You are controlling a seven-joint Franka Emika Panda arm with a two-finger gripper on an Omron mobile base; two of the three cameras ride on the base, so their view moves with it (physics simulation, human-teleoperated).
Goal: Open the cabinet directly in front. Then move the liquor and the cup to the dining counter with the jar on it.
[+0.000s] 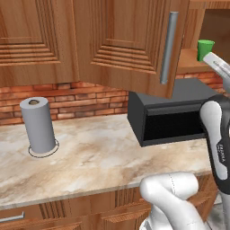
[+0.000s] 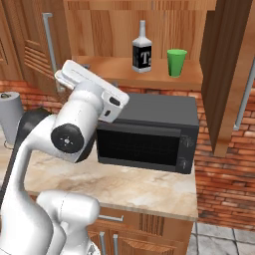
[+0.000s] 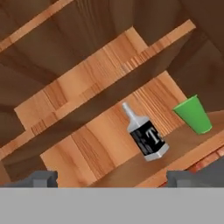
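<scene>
Facing cabinet [image 2: 219, 74], doors swung open: first step done. Liquor [image 2: 142, 50] and cup [image 2: 176, 62] upright on lower shelf, side by side, apart, above microwave [image 2: 149, 132]. Gripper [image 3: 111, 177] spread wide, empty, aimed at shelf. Both transfers to dining counter left.

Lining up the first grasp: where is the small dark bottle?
The small dark bottle stands on the open wooden cabinet's lower shelf, left of the green cup, above the black microwave.

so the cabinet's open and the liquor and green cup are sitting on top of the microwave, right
Not quite. The cabinet is open, but the liquor and the cup stand on the cabinet's bottom shelf, above the microwave, as the right base view shows.
</scene>
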